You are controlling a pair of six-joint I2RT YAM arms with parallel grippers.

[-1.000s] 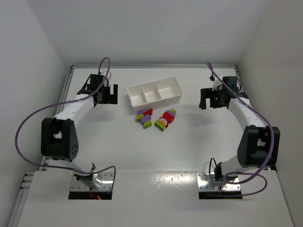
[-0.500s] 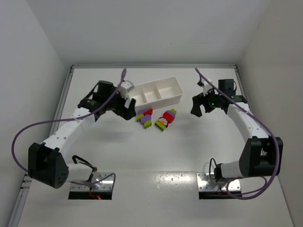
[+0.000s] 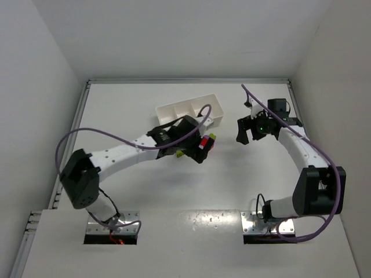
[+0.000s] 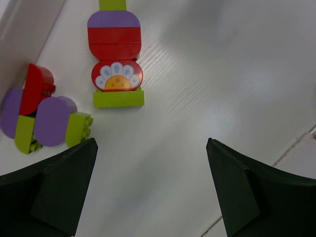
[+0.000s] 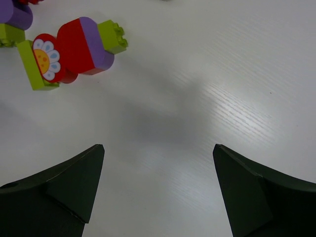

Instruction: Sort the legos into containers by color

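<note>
Left wrist view shows the legos [image 4: 116, 54] lying on the white table [image 4: 222, 74] in two clumps just beside the tray [image 3: 171, 111], my left pincer [image 4: 150, 148] spread wide and empty above them, my right pincer [image 5: 158, 148] likewise open nearby, my left arm [image 3: 127, 153] hiding most bricks from overhead.

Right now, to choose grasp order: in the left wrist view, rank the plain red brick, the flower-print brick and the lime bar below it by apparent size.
1. plain red brick, only slightly larger
2. flower-print brick
3. lime bar, clearly smallest
</note>
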